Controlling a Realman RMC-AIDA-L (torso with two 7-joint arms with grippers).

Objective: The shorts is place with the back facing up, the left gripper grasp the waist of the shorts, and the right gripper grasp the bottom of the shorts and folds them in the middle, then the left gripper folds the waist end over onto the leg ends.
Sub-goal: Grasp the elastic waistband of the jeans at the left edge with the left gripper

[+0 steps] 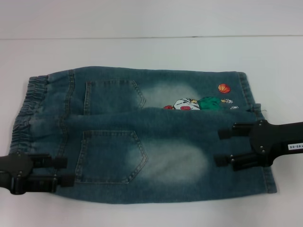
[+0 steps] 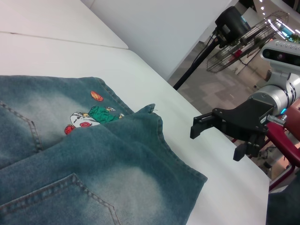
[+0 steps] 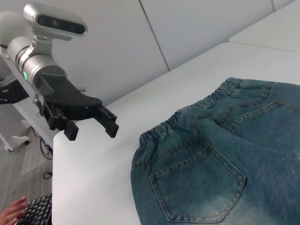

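The shorts (image 1: 142,142) lie flat and back up on the white table, both back pockets showing. Their ruffled waist (image 1: 31,104) is at the left, and the leg ends (image 1: 246,90) with the orange basketball (image 1: 223,88) are at the right. My left gripper (image 1: 67,171) hovers open at the near waist corner, fingers pointing along the shorts. The right wrist view shows the left gripper (image 3: 92,133) raised and apart from the waist (image 3: 187,122). My right gripper (image 1: 218,146) hovers open by the near leg's bottom. From the left wrist, the right gripper (image 2: 218,140) hangs beyond the hem (image 2: 187,168).
The white table (image 1: 151,52) reaches past the shorts on all sides, with a seam across its back. Its edge (image 3: 70,154) runs close behind the left gripper. A keyboard (image 3: 33,211) and a person's hand sit below that edge.
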